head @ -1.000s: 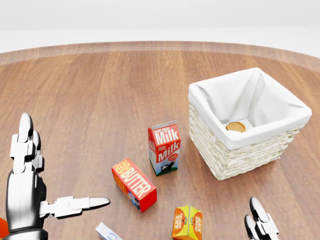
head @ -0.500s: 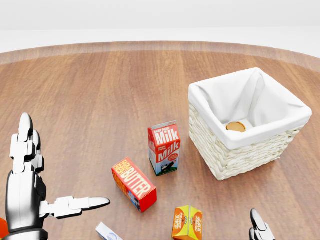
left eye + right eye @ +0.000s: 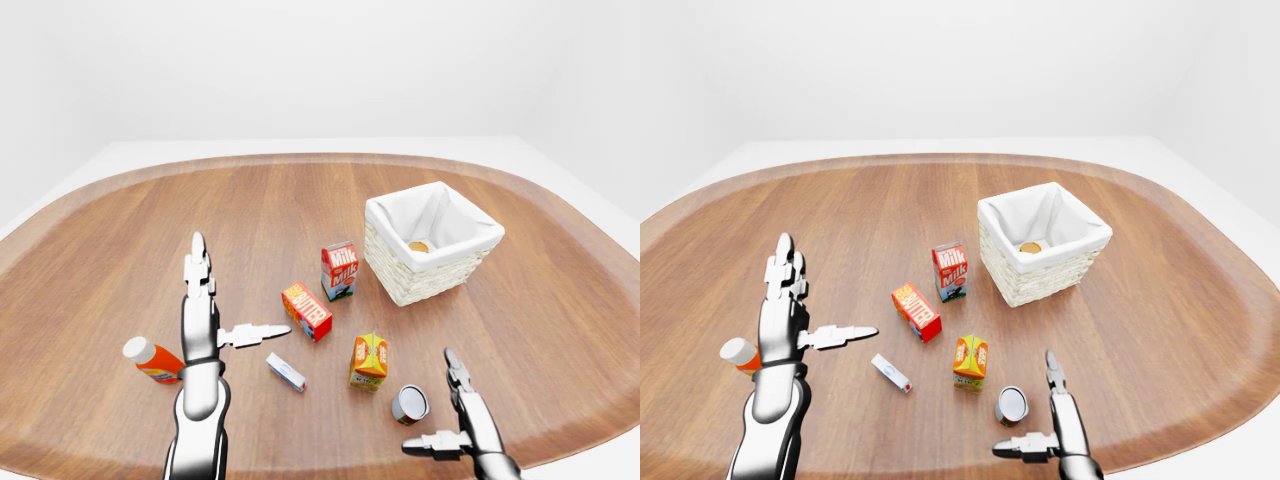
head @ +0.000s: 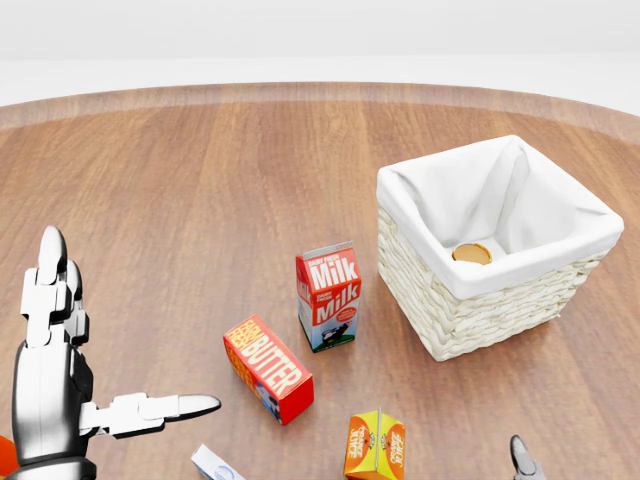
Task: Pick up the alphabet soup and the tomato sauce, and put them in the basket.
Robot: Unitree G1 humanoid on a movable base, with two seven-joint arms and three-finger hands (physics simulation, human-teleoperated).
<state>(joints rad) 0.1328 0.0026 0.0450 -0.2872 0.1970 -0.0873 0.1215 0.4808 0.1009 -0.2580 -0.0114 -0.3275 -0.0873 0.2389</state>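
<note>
- Already one can (image 3: pixel 418 246) sits inside the basket (image 3: pixel 470 238).
- Second can (image 3: pixel 409 404) stands upright on the tabletop (image 3: pixel 300 200), near edge, just left of the right hand (image 3: pixel 462 420).
- Right hand nearer; fingers spread, empty.
- Left hand (image 3: pixel 203 320) likewise open, empty, well apart.

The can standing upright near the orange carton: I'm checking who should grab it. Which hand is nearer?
Right. The right hand sits just right of the can; the left hand is far off to its left, beyond the orange carton.
</note>
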